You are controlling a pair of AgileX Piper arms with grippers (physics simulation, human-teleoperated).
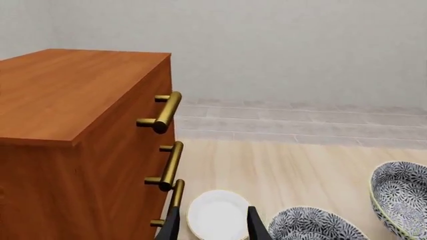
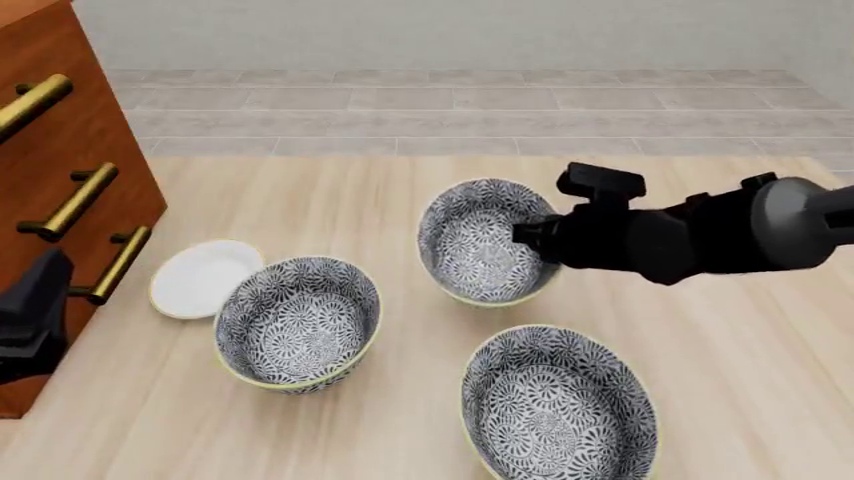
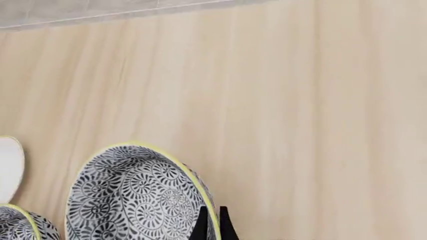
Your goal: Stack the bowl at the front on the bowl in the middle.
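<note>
3 bowls on table (image 2: 747, 400): front bowl (image 2: 558, 405), middle bowl (image 2: 298, 322) left, 3rd bowl (image 2: 483, 241) behind; dish (image 2: 203, 277) beside cabinet (image 2: 67, 170).

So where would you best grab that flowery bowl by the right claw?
By its thin yellow rim on the side facing the right arm, with one finger inside the wall and one outside. The flowery bowl is deep, round and looks too wide to span, but it is open on top, so its wall is easy to pinch. The right claw pinches just there.
</note>
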